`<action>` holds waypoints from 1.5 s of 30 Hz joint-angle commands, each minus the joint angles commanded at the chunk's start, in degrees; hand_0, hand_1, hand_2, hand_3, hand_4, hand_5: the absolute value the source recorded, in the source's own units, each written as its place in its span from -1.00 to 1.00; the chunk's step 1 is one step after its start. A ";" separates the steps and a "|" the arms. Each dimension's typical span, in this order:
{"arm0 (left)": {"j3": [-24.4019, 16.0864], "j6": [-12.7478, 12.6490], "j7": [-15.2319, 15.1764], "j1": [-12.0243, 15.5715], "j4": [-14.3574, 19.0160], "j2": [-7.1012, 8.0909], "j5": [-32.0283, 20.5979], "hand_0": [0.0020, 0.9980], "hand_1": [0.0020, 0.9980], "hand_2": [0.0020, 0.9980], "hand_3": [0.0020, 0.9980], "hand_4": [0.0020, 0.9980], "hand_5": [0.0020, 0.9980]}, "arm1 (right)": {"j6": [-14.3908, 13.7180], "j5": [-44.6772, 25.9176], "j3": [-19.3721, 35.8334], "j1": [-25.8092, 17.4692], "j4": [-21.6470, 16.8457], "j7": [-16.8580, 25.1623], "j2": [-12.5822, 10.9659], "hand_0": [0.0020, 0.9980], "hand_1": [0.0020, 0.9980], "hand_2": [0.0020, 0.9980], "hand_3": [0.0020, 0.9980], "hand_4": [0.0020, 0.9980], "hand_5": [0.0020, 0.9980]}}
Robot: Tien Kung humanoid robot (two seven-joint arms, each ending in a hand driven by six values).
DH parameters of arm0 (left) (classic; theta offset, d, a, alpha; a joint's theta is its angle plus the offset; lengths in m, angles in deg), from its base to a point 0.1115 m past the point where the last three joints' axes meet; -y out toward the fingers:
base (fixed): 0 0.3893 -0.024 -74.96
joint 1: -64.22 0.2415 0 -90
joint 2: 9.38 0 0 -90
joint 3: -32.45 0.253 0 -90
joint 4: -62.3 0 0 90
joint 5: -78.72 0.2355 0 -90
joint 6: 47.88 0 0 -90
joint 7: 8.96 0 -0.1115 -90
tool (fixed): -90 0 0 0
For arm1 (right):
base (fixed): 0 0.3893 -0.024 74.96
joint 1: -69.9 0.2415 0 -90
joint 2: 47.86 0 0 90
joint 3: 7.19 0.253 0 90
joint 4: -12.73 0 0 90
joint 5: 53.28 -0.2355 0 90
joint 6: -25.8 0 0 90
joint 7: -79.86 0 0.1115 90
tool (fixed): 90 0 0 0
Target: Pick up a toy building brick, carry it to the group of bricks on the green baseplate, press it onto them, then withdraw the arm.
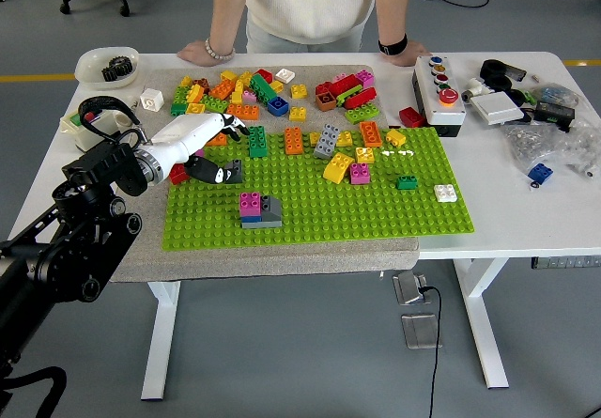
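Note:
My left hand (pixel 231 153), white with black fingertips, reaches in from the left over the left edge of the green baseplate (pixel 376 213). Its fingers are spread and hold nothing. The thumb lies beside a dark grey brick (pixel 235 168) on the plate, and the other fingers hang over an orange brick (pixel 218 139). A small stack of magenta, grey and blue bricks (pixel 259 209) stands on the plate nearer to me, apart from the hand. A red brick (pixel 178 173) shows just under the wrist. My right hand is out of view.
Several loose bricks (pixel 272 89) lie on the grey mat behind the plate, and more stand along the plate's far edge. A person stands at the far side with both hands (pixel 199 52) resting on the table edge. A button box (pixel 439 94) and clutter sit at right.

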 joint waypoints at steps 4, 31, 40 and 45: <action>0.47 -0.27 -0.21 -0.52 -1.22 -0.35 0.00 0.71 0.63 0.52 0.54 0.62 -0.83 | -0.01 -0.11 -0.07 0.10 0.00 0.02 0.02 0.48 0.28 0.39 0.12 0.63 0.00; 1.10 -0.75 0.54 -4.07 -9.33 -3.48 0.00 0.75 0.66 0.53 0.56 0.68 -0.80 | 0.05 0.05 -0.08 0.29 0.00 0.01 -0.16 0.48 0.29 0.39 0.12 0.63 0.00; 1.51 -0.36 0.83 -4.10 -10.51 -3.57 0.00 0.75 0.65 0.52 0.55 0.68 -0.79 | 0.11 0.36 -0.12 0.20 0.00 0.03 -0.16 0.48 0.29 0.39 0.12 0.63 0.00; 1.71 -0.45 0.92 -4.38 -11.34 -3.62 0.00 0.75 0.65 0.52 0.54 0.67 -0.79 | 0.14 0.45 -0.14 0.16 0.00 0.00 -0.16 0.48 0.29 0.39 0.12 0.63 0.00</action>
